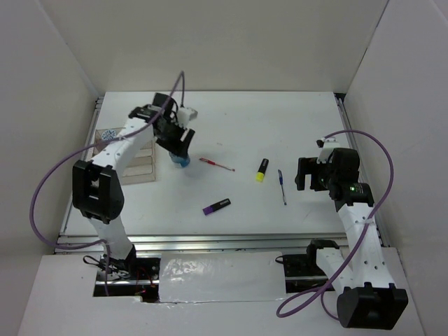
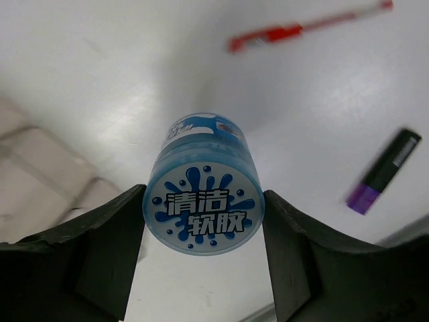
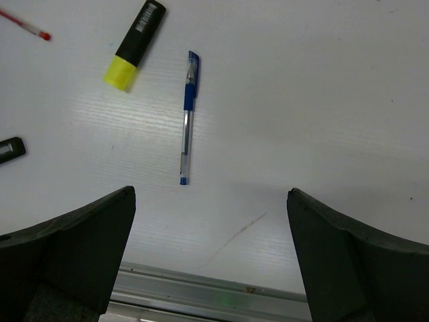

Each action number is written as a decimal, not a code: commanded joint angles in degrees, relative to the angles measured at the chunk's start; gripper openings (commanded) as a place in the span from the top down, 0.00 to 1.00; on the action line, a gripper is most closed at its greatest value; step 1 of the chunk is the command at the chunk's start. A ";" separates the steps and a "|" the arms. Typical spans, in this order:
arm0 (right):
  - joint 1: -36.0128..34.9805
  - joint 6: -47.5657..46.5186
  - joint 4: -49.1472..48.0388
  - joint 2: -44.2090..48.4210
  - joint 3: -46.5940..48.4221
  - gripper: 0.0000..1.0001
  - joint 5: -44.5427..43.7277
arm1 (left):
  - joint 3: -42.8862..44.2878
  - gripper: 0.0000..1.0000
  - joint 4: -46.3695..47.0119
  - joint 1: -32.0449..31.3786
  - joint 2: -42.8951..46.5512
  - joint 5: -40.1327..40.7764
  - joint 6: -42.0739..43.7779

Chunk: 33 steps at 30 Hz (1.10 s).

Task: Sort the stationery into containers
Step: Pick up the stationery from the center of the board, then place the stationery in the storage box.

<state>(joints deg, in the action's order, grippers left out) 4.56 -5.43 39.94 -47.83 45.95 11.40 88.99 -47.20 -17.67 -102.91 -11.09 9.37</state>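
Overhead, white table (image 1: 294, 126) (faintly streaked), pale walls (image 1: 231, 42), blue roll (image 2: 204, 208)

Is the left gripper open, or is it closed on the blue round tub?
Closed: the left gripper has both fingers against the sides of the blue round tub, no gap visible.

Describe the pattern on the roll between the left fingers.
Blue roll: dark blue splash with white characters on a pale top. Best in the left wrist view.

what's covered or cropped
left arm (image 1: 119, 147) hides most of the tray (image 1: 145, 166) and blue roll (image 1: 183, 162); red pen (image 3: 25, 25) and a black-capped highlighter (image 3: 10, 149) run off the right wrist view's left edge.
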 commanded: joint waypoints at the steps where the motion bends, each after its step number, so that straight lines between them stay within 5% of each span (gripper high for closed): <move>1: 0.28 -0.11 -0.83 -0.15 1.07 0.00 0.55 | 10.05 0.53 -3.59 7.11 3.08 -1.57 2.50; 14: 0.19 -0.19 -0.57 -1.12 1.33 0.00 0.64 | 30.80 0.53 -6.15 25.05 -11.51 -1.83 3.20; 33: 0.10 -0.37 -0.57 -2.09 1.59 0.00 0.38 | 28.87 0.53 0.53 25.32 -19.43 0.19 3.55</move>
<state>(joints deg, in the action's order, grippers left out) 4.54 -5.58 39.97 -49.95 45.95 11.44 117.89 -49.17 7.77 -121.64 -10.63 11.99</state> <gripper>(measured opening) 0.998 0.765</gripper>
